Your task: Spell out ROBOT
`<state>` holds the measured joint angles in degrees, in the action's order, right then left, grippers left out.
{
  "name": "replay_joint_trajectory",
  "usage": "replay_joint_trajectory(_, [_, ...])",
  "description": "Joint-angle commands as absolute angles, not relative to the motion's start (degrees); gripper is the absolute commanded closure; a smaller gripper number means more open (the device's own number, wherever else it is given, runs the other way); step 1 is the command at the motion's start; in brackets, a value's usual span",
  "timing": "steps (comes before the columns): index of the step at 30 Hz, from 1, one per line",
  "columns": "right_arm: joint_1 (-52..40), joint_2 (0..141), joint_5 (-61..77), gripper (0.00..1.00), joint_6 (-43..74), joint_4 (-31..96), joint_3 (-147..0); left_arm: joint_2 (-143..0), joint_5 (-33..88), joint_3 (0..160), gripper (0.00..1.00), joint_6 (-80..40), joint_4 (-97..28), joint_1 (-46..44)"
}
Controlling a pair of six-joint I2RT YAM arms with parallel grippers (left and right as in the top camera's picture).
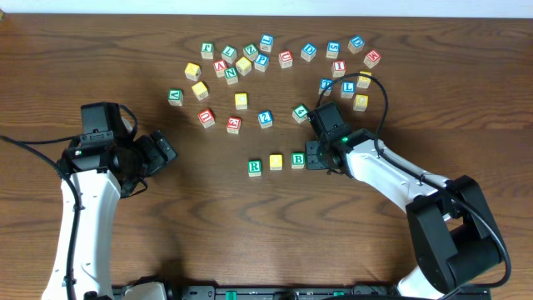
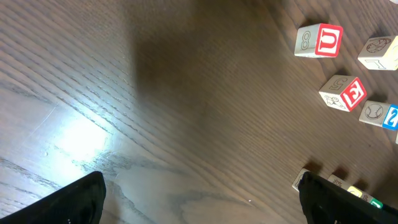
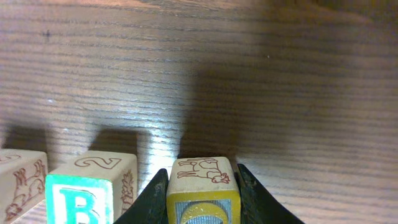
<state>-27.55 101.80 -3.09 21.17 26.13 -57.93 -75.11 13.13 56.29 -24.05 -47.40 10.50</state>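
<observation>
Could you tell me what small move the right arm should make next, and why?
Probably open the right gripper to release the yellow-faced cube. It is clamped beside the B cube, seemingly level with it, at the end of the row begun by the R cube and other yellow cube.

The left gripper [image 2: 208, 202] hangs over the wooden table [image 2: 155, 93], its dark fingers [image 2: 74, 202] wide apart at the lower corners. At upper right lie a red U cube [image 2: 318, 41], another red-faced cube [image 2: 344, 93] and, just beside that one, a blue-faced cube [image 2: 380, 116].
</observation>
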Motion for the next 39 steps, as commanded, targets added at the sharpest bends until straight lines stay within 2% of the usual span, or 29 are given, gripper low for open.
replay_joint_trajectory(1, [-27.42, 101.36, -4.32, 0.76, 13.67, 25.91, -57.52, -74.87, 12.36, 56.49, 0.02, -24.32, -47.46, 10.70])
replay_joint_trajectory(5, [-27.40, 101.36, -4.25, 0.73, 11.97, 25.89, -57.52, -74.87, 12.36, 56.49, 0.02, -24.32, -47.44, 10.70])
replay_joint_trajectory(11, [-27.42, 101.36, -1.76, 0.74, 11.35, 25.89, -57.52, -74.87, 12.36, 56.49, 0.02, -24.34, -47.44, 10.70])
replay_joint_trajectory(15, [-27.40, 101.36, -1.76, 0.78, 6.11, 25.91, -57.52, -74.87, 12.36, 56.49, 0.02, -24.34, -47.44, 10.70])
replay_joint_trajectory(19, [-27.35, 101.36, -1.78, 0.73, -1.87, 26.37, -57.52, -74.87, 12.36, 56.49, 0.03, -24.32, -47.46, 10.70])
replay_joint_trajectory(28, [-26.81, 101.36, -1.76, 0.73, -18.22, 26.59, -57.52, -74.87, 12.36, 56.49, 0.03, -24.32, -47.46, 10.70])
replay_joint_trajectory(32, [-26.22, 101.36, -1.76, 0.72, -21.80, 26.63, -57.52, -74.87, 12.36, 56.49, 0.02, -24.32, -47.48, 10.70])
replay_joint_trajectory(39, [-24.25, 101.36, -1.43, 0.78, -28.67, 26.55, -57.52, -74.87, 12.36, 56.49, 0.02, -24.32, -47.46, 10.70])
